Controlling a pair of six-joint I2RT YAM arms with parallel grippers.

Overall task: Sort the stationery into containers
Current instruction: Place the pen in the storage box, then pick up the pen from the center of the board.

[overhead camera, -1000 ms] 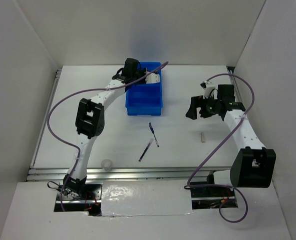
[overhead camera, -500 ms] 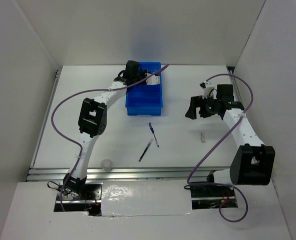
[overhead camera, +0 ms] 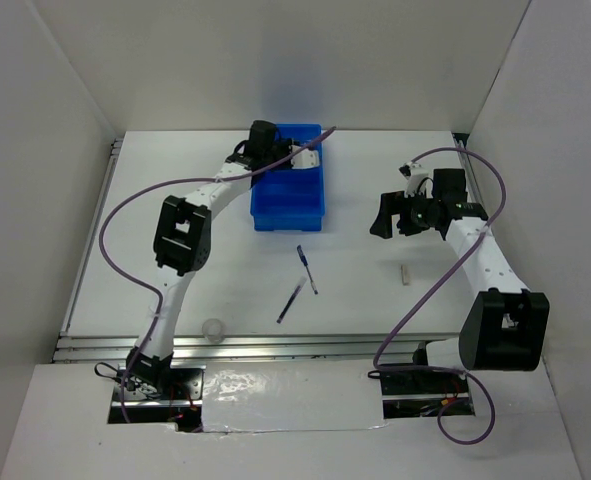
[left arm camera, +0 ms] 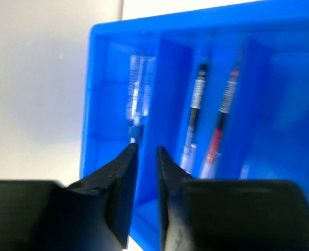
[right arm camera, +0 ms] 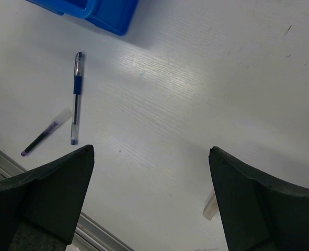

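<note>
The blue tray stands at the back centre. My left gripper hovers over its far end; in the left wrist view its jaws are a narrow gap apart with nothing between them. In the tray lie a clear blue-capped tube, a dark pen and a red pen, the two pens sharing a compartment. My right gripper is wide open and empty, held above the table. Two dark-blue pens and a white eraser stub lie on the table.
A clear tape ring lies near the front rail at the left. The right wrist view shows both pens, the eraser stub beside the right finger and a tray corner. White walls enclose the table.
My left arm has shifted slightly over the tray's far end. The right arm and the loose items have not moved.
</note>
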